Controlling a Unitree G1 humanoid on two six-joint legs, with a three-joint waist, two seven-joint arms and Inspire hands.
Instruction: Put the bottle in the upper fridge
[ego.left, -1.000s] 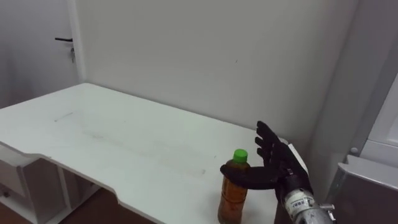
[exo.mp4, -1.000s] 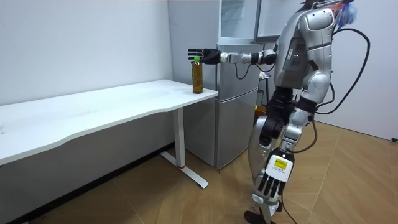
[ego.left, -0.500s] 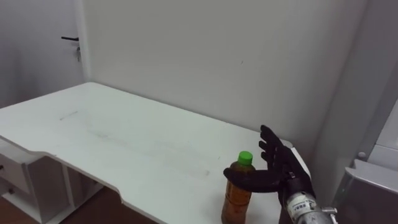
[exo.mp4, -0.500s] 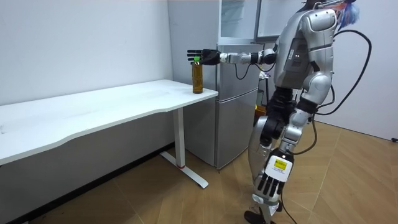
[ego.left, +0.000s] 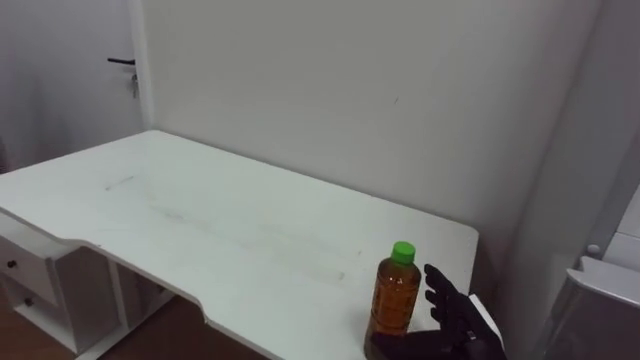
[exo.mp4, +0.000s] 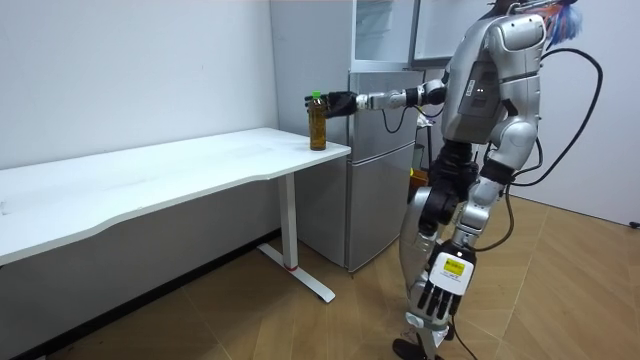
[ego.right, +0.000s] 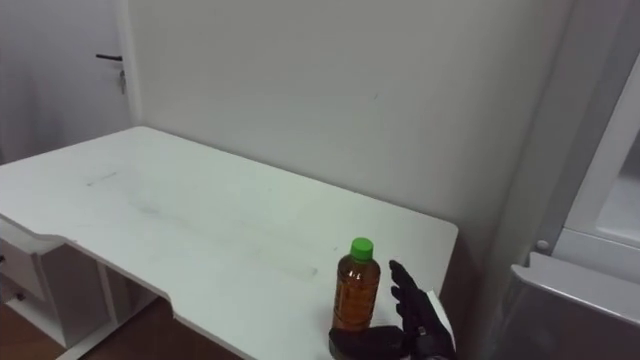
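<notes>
- Reaching for the bottle is the step in hand. The grasp does not look made yet, and the carry to the fridge lies wholly ahead.
- The bottle stands upright, full of amber drink with its green cap on. It is near the front corner of the white table, at the end next to the fridge.
- The right hand sits just beside the bottle on its right, fingers straight and spread, thumb stretched toward the bottle's lower part. It holds nothing, and I cannot tell whether it touches the plastic.
- The left hand hangs by the robot's leg, fingers relaxed and empty.
- The robot stands in front of the fridge, its right arm held out level toward the table end.
- Next, as I judge it, the fingers must curl round the bottle's body firmly enough to lift it straight up. The arm then has to swing it to the upper compartment.
- The bottle stands close to the table edge, so a sideways nudge before the grip closes could tip it off.
</notes>
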